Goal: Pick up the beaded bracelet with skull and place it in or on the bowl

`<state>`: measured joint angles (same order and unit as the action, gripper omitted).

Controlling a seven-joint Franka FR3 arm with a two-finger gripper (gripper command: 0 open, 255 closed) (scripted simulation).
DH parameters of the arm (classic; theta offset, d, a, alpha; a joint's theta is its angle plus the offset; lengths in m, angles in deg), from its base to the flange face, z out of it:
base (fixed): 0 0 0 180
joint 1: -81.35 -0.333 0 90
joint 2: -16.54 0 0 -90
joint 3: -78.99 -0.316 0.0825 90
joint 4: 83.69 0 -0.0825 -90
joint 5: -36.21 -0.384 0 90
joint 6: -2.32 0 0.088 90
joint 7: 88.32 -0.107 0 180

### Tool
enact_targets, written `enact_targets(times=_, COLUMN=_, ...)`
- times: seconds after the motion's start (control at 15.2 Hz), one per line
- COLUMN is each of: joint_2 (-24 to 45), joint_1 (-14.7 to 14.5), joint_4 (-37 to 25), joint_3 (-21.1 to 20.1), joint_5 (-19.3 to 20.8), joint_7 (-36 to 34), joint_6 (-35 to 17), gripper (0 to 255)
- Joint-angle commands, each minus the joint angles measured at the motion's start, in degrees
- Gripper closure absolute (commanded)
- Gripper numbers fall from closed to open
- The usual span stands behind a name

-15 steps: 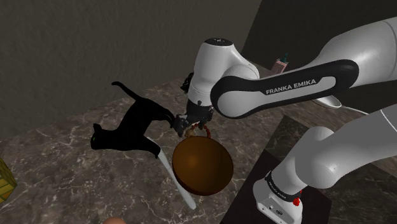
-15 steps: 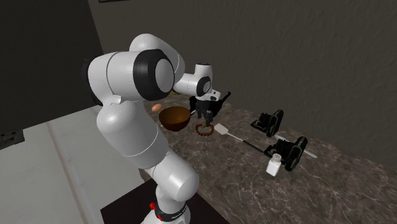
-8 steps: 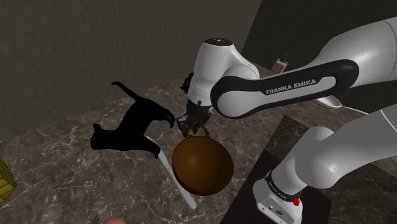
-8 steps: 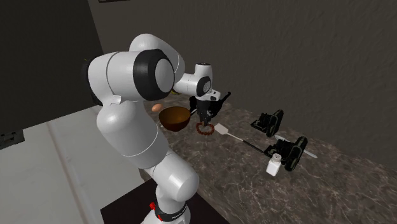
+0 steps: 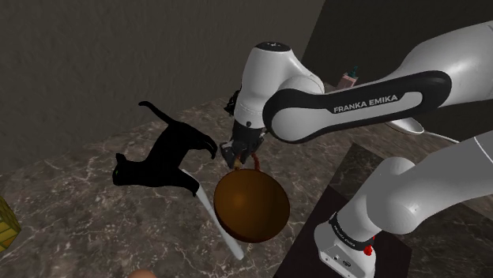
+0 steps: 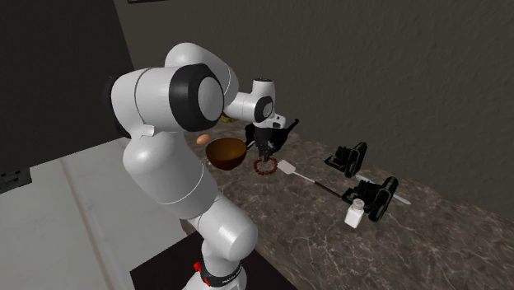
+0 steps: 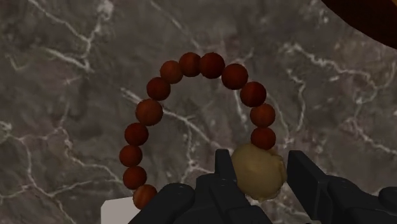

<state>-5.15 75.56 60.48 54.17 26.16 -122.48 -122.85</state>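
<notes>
Gripper (image 7: 261, 158) has its 2 black fingers clamped on the tan skull bead (image 7: 257, 173) of the bracelet (image 7: 212, 65), low centre of the wrist view. The left finger is pressed against the bead and the right one is hard up beside it, so I read it as gripped. Change over the last 1 s: in the shoulder view the fingers stood wider over the bracelet, now they are drawn in, and the forearm has crept slightly toward the top of the frame. In the second exterior view the bracelet (image 6: 264, 167) sits at nearly the same spot mid-frame, so I cannot tell if it has left the marble counter (image 5: 79, 205). Judgement: grasp done, lift just starting, carry to the bowl not yet done. The brown bowl (image 5: 251, 207) is just beside, lower centre of the shoulder view, its rim cutting the upper right corner of the wrist view, so the transfer is short. Orientation: the loop of red-brown beads is a slight oval. Its long axis runs from the skull bead at bottom centre of the wrist view up toward top centre, leaning a little left. Skull end points at the gripper, rounded far end points away. A white spatula (image 5: 217, 217) and a black cat figure (image 5: 162, 158) lie left of the bowl.
</notes>
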Motion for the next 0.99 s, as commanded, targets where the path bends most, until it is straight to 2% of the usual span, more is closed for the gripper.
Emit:
enact_targets(times=0.0, joint_2=-0.8, joint_1=-0.1, joint_4=-1.0, joint_3=0.3, joint_5=-0.1, joint_7=0.1, joint_6=1.8, gripper=255)
enact_targets(times=0.92, joint_2=-4.6, joint_1=0.0, joint_4=-9.0, joint_3=2.2, joint_5=0.2, joint_7=0.6, joint_6=13.5, gripper=255)
